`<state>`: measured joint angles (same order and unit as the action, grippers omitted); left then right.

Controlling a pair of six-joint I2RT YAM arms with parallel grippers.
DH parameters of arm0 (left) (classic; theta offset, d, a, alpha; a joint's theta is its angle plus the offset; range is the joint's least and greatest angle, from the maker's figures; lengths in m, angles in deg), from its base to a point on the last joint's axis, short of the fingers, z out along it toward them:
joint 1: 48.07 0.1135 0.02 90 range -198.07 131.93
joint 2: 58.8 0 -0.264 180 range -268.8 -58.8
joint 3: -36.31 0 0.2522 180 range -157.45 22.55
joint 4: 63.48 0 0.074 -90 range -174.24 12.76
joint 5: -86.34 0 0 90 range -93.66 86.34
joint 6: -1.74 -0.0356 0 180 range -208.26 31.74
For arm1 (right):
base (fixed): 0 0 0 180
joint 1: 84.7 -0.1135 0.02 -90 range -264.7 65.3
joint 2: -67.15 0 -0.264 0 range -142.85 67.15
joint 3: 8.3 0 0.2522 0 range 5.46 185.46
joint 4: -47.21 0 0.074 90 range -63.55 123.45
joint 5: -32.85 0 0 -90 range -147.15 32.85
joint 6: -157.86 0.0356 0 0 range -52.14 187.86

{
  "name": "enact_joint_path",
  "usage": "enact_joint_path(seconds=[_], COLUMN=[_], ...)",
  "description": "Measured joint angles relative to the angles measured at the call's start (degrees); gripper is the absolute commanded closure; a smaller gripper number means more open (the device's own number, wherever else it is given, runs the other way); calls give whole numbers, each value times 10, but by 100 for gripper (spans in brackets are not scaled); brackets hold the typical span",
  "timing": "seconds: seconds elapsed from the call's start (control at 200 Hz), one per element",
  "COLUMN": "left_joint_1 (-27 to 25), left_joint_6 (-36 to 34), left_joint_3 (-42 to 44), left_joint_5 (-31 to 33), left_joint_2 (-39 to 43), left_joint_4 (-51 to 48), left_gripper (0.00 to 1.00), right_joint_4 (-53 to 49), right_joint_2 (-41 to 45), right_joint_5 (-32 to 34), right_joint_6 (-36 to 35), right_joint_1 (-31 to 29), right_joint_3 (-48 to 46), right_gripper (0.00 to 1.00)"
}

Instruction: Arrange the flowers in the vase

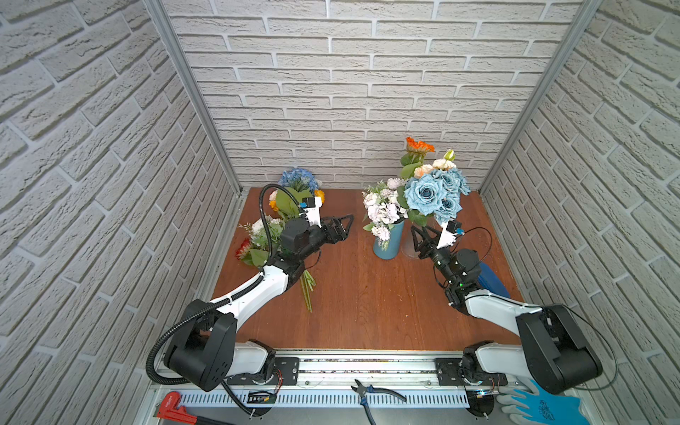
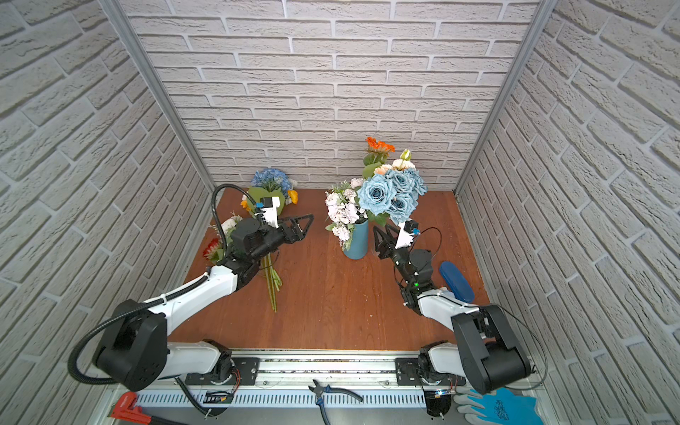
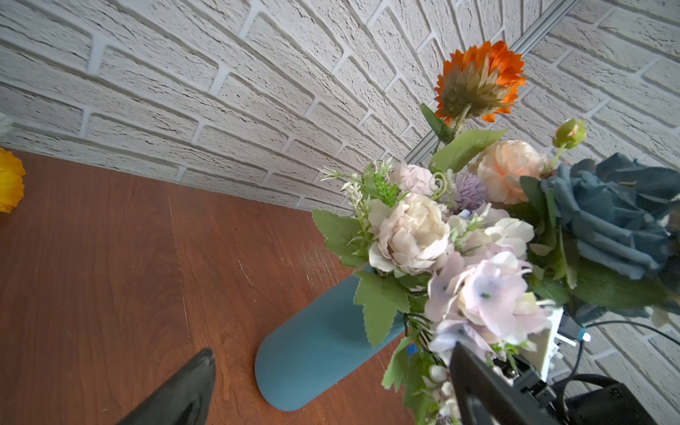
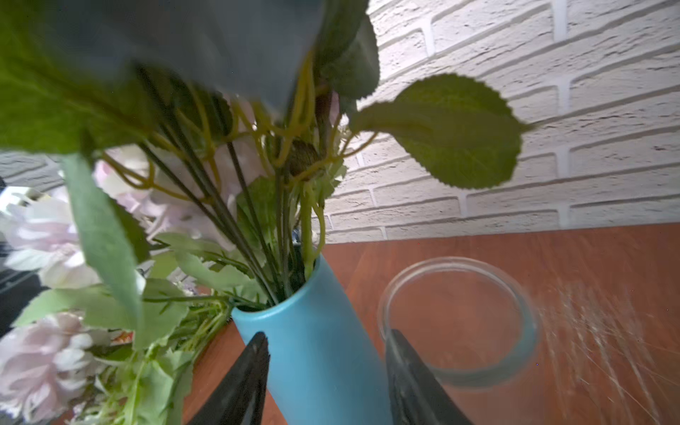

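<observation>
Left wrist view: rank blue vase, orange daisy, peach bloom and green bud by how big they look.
1. blue vase
2. orange daisy
3. peach bloom, only slightly smaller than the daisy; they may sit at different distances from the camera, so this pair is unsure
4. green bud

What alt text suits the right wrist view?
A blue vase packed with flower stems fills the middle, framed by the open right gripper's fingers. An empty glass jar stands beside it on the wooden table, brick wall behind.
</observation>
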<state>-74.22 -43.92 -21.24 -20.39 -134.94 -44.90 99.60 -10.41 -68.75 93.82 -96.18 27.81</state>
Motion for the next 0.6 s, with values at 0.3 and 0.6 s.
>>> enact_joint_path(seconds=[0.3, 0.6], left_joint_1=[-3, -12], left_joint_6=[-10, -12], left_joint_3=[-18, -21], left_joint_5=[2, 4], left_joint_2=[-14, -29], left_joint_4=[-14, -22], left_gripper=[2, 2], right_joint_4=[91, 112], right_joint_2=[-35, -103], right_joint_5=[-50, -72], right_joint_6=[13, 31], right_joint_1=[12, 39], right_joint_3=[27, 94], right_gripper=[44, 58])
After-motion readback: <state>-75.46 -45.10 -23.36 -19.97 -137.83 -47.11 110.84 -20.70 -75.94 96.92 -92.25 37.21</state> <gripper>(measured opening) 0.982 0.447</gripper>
